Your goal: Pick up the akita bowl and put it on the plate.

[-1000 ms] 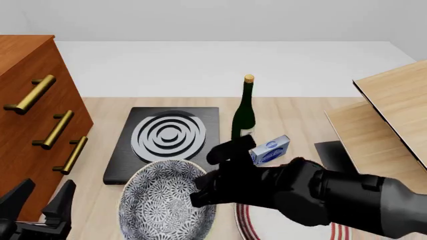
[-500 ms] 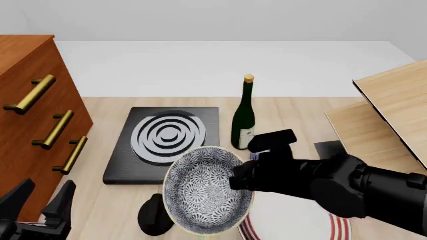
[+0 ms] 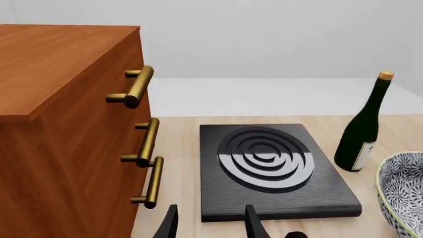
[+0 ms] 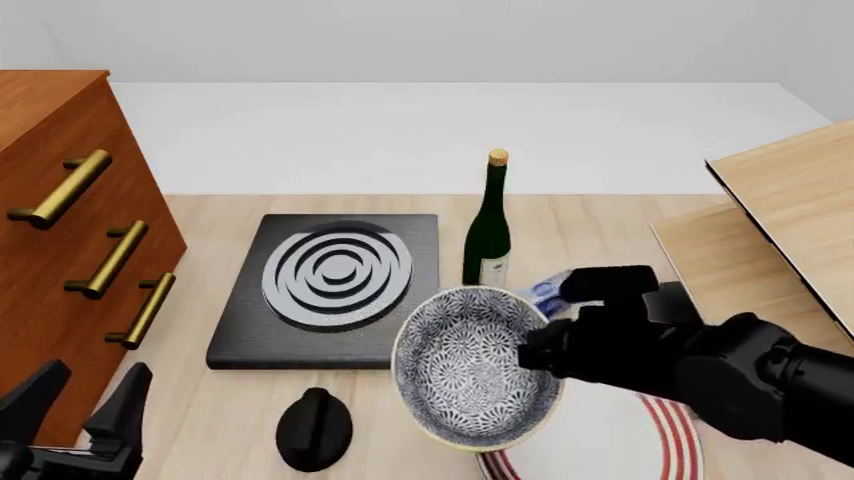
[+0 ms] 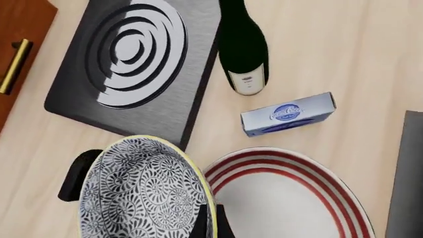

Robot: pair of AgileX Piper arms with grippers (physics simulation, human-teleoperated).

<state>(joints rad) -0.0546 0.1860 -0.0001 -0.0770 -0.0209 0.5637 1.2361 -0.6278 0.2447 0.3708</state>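
The akita bowl [image 4: 470,368], blue-and-white patterned inside with a pale rim, hangs tilted above the table. My right gripper [image 4: 537,357] is shut on its right rim. In the right wrist view the bowl [image 5: 140,191] sits beside and partly over the plate [image 5: 286,198], with the right gripper [image 5: 209,224] pinching the rim. The plate [image 4: 674,447], white with red rings, lies at the front right, partly hidden by the bowl and the right arm. My left gripper [image 4: 83,418] stands open at the front left, far from both; its fingers [image 3: 251,223] hold nothing.
A black stove [image 4: 327,285] with white rings lies behind the bowl, a dark bottle [image 4: 489,235] and a blue box [image 5: 288,114] to its right. A wooden drawer cabinet [image 4: 67,220] fills the left, wooden shelves [image 4: 787,240] the right. A black knob-like thing [image 4: 314,430] sits front centre.
The right gripper has carried the bowl to the right, from the front centre toward the plate. The black knob-like thing has come into sight. The left gripper has not moved.
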